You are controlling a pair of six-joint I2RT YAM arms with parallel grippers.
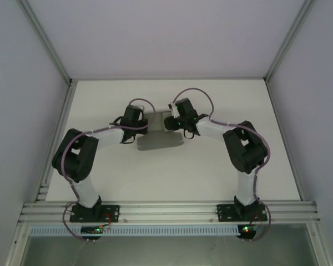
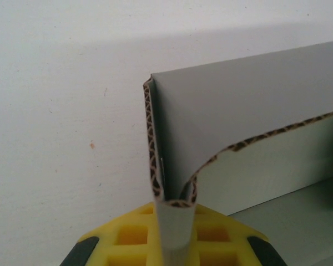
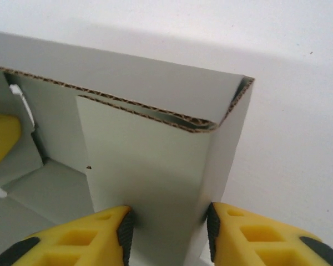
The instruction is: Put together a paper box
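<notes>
The paper box [image 1: 157,118] is grey corrugated board, partly folded, and sits mid-table between both arms. My left gripper [image 1: 143,123] is shut on the box's left end. In the left wrist view its yellow fingers [image 2: 127,235] pinch a doubled-over wall [image 2: 175,183], and the long side wall [image 2: 250,105] runs off to the right. My right gripper [image 3: 167,221] is closing on the right end, with one pad by the folded-in flap [image 3: 144,166] and the other by the outer end wall [image 3: 225,155]. A yellow finger of the left gripper [image 3: 0,138] shows inside the box's far end.
The white table [image 1: 211,177] extends around the box. A grey shadow [image 1: 158,143] lies just in front of the box. Pale enclosure walls stand on the left, the right and at the back. An aluminium rail [image 1: 166,210] with both arm bases runs along the near edge.
</notes>
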